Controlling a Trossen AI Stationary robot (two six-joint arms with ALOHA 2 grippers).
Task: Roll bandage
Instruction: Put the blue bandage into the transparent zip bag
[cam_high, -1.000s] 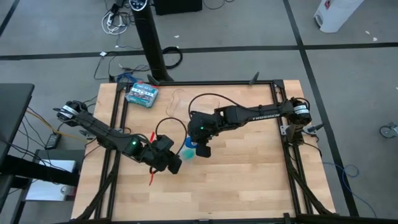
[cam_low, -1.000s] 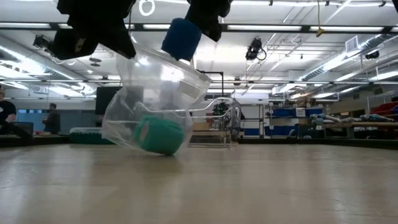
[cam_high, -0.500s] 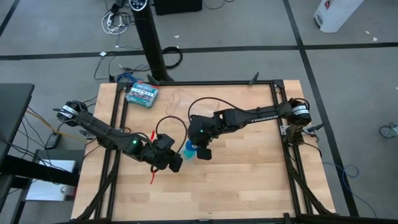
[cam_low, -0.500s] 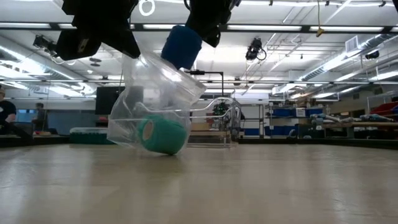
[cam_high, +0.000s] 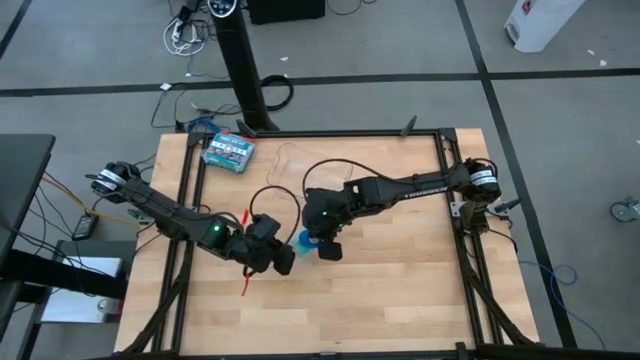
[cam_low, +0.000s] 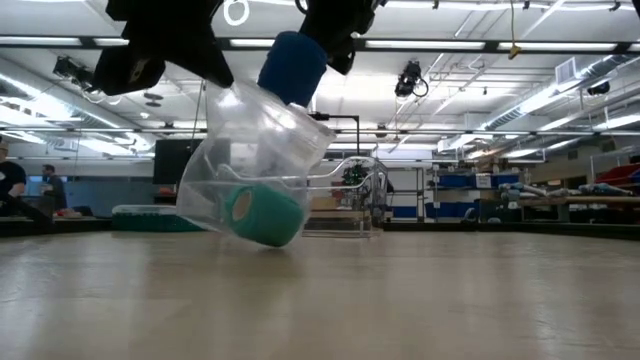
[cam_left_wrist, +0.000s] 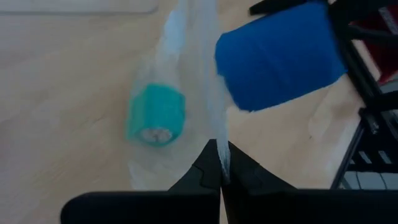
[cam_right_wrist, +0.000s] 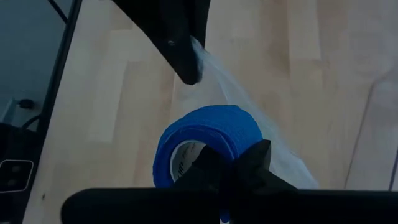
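Observation:
The bandage is a bright blue roll (cam_low: 293, 67) (cam_high: 305, 240), hanging over the mouth of a clear plastic bag (cam_low: 255, 150). My right gripper (cam_right_wrist: 230, 165) (cam_high: 324, 246) is shut on it. A teal-green roll (cam_low: 262, 213) (cam_left_wrist: 155, 116) lies inside the bag, and the bag's bottom rests on the table. My left gripper (cam_left_wrist: 221, 171) (cam_high: 283, 262) is shut on the bag's upper edge, just to the left of the blue roll. My left gripper pinches the bag's upper edge (cam_left_wrist: 219, 146) between its two fingertips, slanting down from the table's left. The film hangs below the fingers, its mouth held up and its bottom on the table. My right gripper holds the blue roll at its end rim (cam_right_wrist: 205, 149), slanting down from the far right. The fingers hide whether one sits in the core. The roll hangs tilted, clear of the table, at the bag's mouth.
A green-and-white printed box (cam_high: 228, 150) lies at the table's far left corner. A thin red strip (cam_high: 243, 285) lies on the wood under my left arm. Bare wood (cam_high: 400, 290) stretches over the near and right parts of the table.
The bag has swayed a little in my left gripper's hold, and the teal-green roll inside has shifted slightly with it. The blue roll stays at the bag's mouth.

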